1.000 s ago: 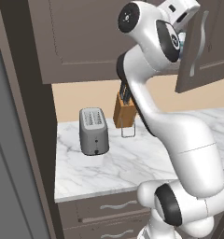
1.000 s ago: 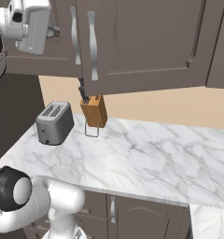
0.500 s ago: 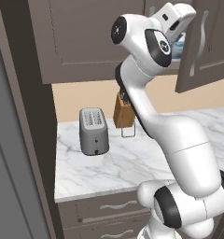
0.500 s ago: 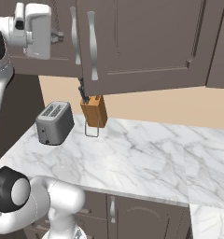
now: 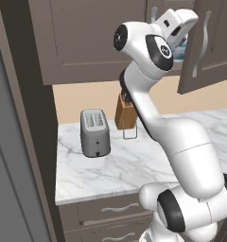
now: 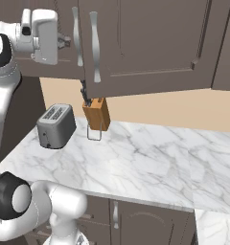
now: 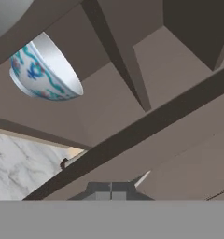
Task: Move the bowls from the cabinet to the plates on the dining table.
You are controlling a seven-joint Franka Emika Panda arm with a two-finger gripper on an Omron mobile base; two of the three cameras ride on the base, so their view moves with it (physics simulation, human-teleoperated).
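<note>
The closed two-finger pincer sits at the mouth of the dark grey-brown wall cabinet. Ahead of it, a dark upright divider post and a shelf edge cross the opening. Beyond the post, to one side, the white bowl with a blue pattern stands with bare shelf around it. The swung-open panelled door hangs just beside the hand. Far below, the small marble counter carries a grey toaster and a wooden knife block.

Toaster left of knife block, both on counter.

Bowl glossy, likely ceramic; cabinet matt; toaster brushed metal; counter marble.
</note>
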